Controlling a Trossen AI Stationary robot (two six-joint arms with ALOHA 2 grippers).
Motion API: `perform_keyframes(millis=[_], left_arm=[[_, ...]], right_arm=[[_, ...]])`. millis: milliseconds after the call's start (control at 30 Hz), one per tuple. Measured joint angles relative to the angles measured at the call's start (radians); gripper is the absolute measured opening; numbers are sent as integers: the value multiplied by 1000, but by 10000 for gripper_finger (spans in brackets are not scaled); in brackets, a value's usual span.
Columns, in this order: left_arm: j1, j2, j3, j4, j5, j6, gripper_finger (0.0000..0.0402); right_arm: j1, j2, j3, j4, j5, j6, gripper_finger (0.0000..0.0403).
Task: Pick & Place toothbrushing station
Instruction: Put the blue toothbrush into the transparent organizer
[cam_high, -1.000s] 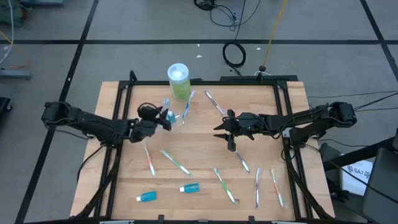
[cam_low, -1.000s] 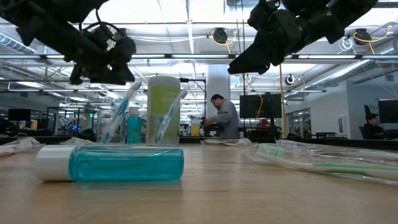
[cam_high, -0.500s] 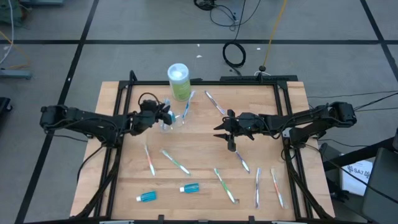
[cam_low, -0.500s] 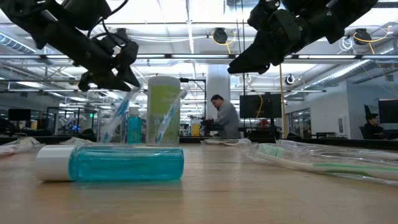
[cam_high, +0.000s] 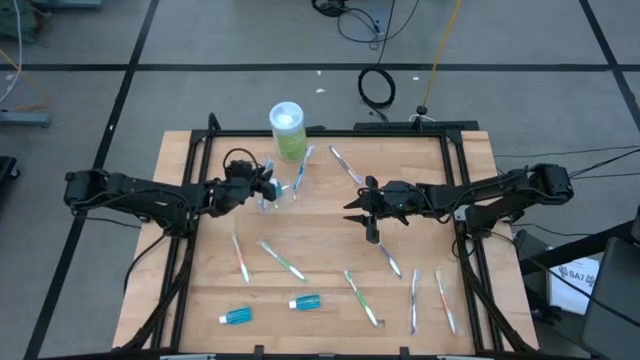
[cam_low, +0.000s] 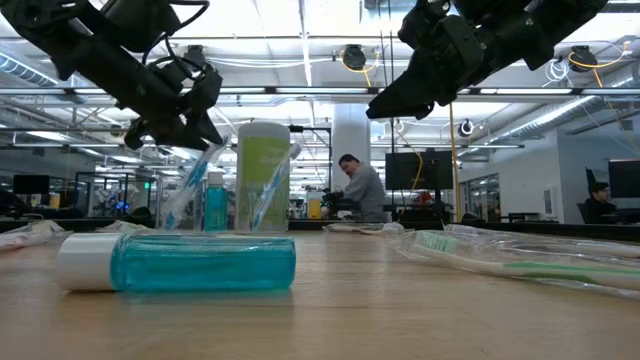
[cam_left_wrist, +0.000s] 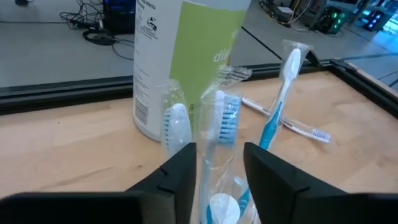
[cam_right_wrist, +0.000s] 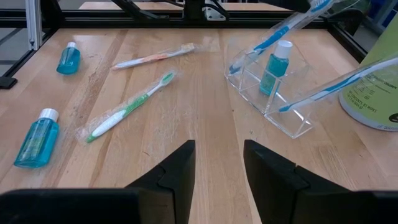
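Left gripper (cam_high: 262, 187) closes in around a wrapped toothbrush (cam_left_wrist: 211, 140) standing in the clear holder (cam_right_wrist: 268, 93)

Fingers still apart around the upright brush, whose long axis stands near vertical; the holder sits directly beneath, at 6 o'clock of the green-labelled canister (cam_high: 288, 132). The right gripper (cam_high: 362, 210), jaws parted and empty, waits well apart at 3 o'clock, farther from the holder.

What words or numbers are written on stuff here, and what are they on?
"di": pale letters on the green canister; the rest runs out of sight round the curved side.
Small print on the canister's white side: too blurred to read.
"SA7": on a white label beside the table; the rest is too small.
Blue tubes: nothing readable.
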Motion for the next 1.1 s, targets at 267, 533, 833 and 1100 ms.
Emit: perform_keyframes(millis=[267,533,833,1100], left_arm=[[-3,0,0,-3,14,-8,30],[-44,-12,0,16,-12,-8,12],[-137,-11,0,-25,-107,-46,4],[-196,-12,0,-110,-180,-102,9]], right_arm=[[0,0,0,0,0,0,128],[0,0,0,-1,0,0,128],[0,0,0,-2,0,0,128],[0,0,0,-3,-3,0,128]])
